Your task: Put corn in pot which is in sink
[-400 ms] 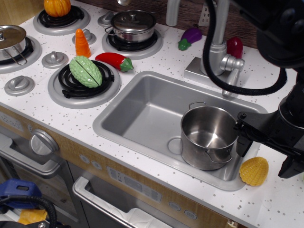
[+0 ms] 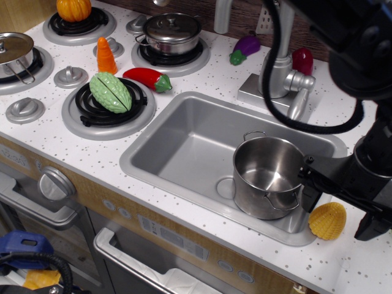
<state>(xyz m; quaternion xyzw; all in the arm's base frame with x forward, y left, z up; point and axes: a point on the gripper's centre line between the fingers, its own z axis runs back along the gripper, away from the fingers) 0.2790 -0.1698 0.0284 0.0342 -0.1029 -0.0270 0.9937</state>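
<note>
The corn (image 2: 327, 220) is a small yellow bumpy toy lying on the white counter just right of the sink's front right corner. The shiny steel pot (image 2: 267, 176) stands empty and lidless in the right part of the grey sink (image 2: 177, 147). My black gripper (image 2: 338, 209) hangs over the corn with its jaws open. One finger (image 2: 308, 195) is on the corn's left, by the pot's handle, and the other finger (image 2: 367, 225) is on its right. The corn lies between them, not held.
A silver faucet (image 2: 283, 76) stands behind the sink, and my black cable loops in front of it. A red vegetable (image 2: 302, 60) and a purple eggplant (image 2: 245, 48) lie near the faucet. The stove at left holds a green gourd (image 2: 111, 92), a red pepper (image 2: 147, 78), a carrot (image 2: 106, 56) and a lidded pot (image 2: 172, 32).
My gripper has dropped lower, and its fingers now sit down on either side of the corn. The corn and the pot have not moved.
</note>
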